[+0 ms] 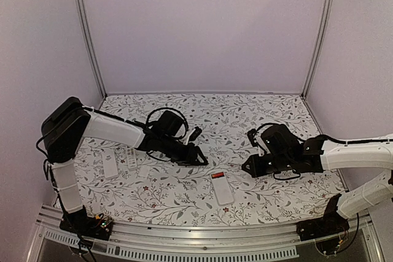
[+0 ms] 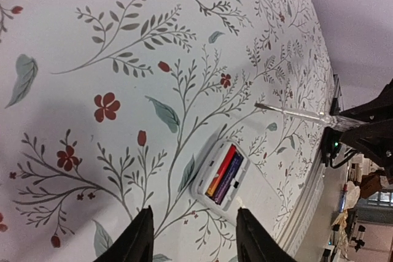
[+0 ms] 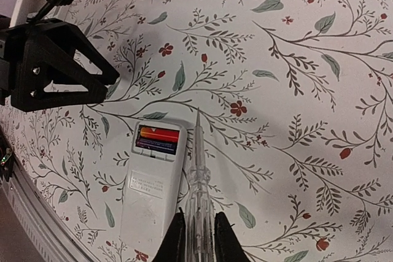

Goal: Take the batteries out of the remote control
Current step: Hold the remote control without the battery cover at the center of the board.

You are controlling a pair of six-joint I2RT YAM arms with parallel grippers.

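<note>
Right gripper (image 3: 196, 232), clamped on the clear tool (image 3: 198, 170), holds it alongside the remote (image 3: 150, 194), tip just beside the batteries (image 3: 158, 139). Left gripper (image 2: 196, 237) hangs open above the remote.

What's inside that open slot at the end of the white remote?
Two thin batteries lie side by side in the remote, one red-orange and one dark. Whatever sits beneath them in the slot is covered, and so is the remote's underside.
</note>
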